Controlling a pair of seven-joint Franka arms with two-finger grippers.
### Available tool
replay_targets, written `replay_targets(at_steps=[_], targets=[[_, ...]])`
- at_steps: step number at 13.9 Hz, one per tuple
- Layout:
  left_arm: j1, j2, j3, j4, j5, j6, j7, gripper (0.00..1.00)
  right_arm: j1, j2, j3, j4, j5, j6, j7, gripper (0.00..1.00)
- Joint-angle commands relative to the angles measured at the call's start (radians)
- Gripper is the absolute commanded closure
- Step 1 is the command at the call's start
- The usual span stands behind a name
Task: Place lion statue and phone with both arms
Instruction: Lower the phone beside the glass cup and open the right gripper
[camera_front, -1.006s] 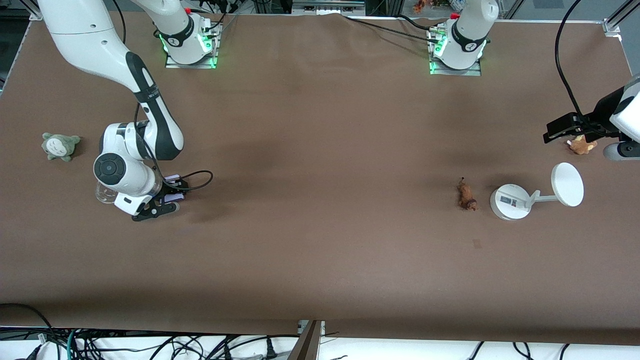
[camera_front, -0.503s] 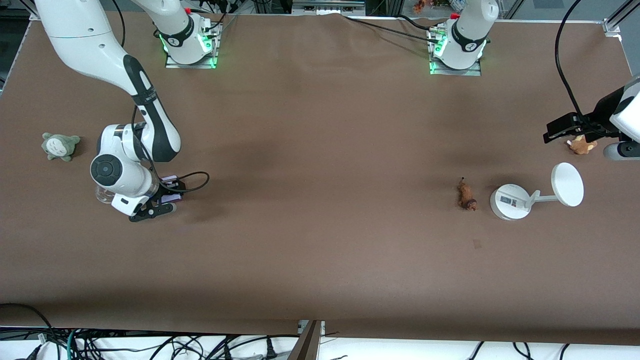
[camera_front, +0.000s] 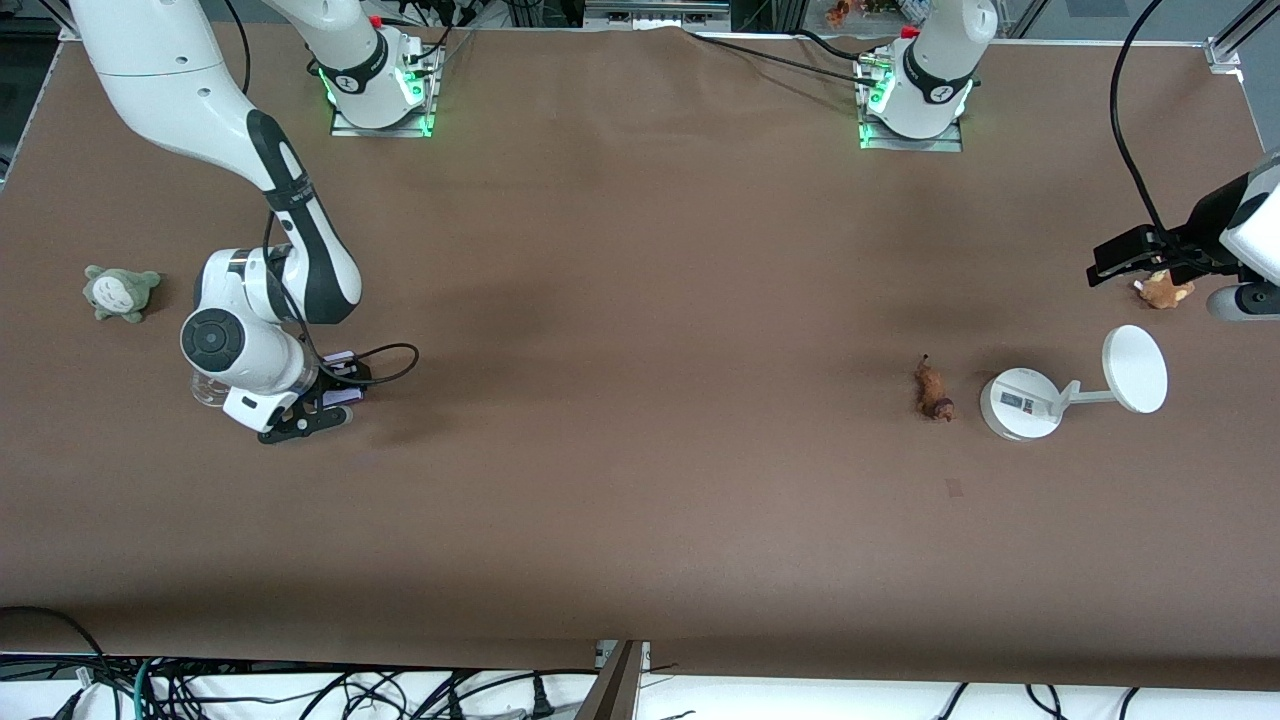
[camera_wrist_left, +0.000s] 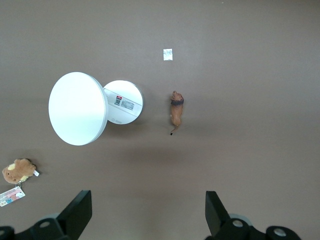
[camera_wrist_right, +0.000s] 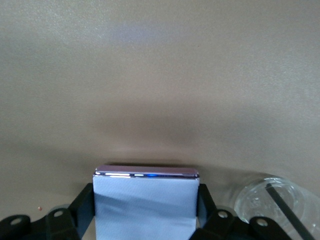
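Observation:
The lion statue, a tiny orange-brown figurine with a darker head, lies on the brown table beside the white stand; the left wrist view shows it too. My left gripper hangs open with nothing between its fingers, over the table edge at the left arm's end, near the brown plush; its own view shows the jaws wide apart. The phone, pale lavender with a shiny edge, sits between the fingers of my right gripper, which is shut on it. That gripper is low over the table at the right arm's end.
A white round-based stand with a disc stands next to the lion. A brown plush with a card tag lies under the left hand. A grey-green plush and a clear cup are close to the right hand.
The right arm has shifted a little toward its own end of the table with the phone, then held still. The left arm and the lion have not moved.

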Motion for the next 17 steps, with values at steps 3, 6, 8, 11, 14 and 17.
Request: replay_targets(at_steps=[3,6,8,11,14,17], targets=[[0.007,0.014,-0.008,0.030,0.020,-0.010,0.004,0.00,-0.012,-0.016,0.007,-0.013,0.007,0.009,-0.025,0.03],[0.007,0.014,-0.006,0.029,0.020,-0.010,0.004,0.00,-0.012,-0.016,0.007,-0.011,0.007,0.008,-0.024,0.01],[0.007,0.016,-0.006,0.030,0.020,-0.010,0.004,0.00,-0.012,-0.018,0.007,-0.010,0.007,0.005,-0.024,0.01],[0.007,0.014,-0.006,0.030,0.020,-0.010,0.004,0.00,-0.012,-0.018,0.007,-0.010,0.007,0.003,-0.024,0.01],[0.007,0.014,-0.006,0.030,0.020,-0.010,0.004,0.00,-0.010,-0.021,0.009,-0.008,0.007,0.000,-0.018,0.01],[0.007,0.014,-0.006,0.030,0.021,-0.010,0.004,0.00,-0.008,-0.027,0.015,-0.005,0.007,-0.006,-0.013,0.01]])
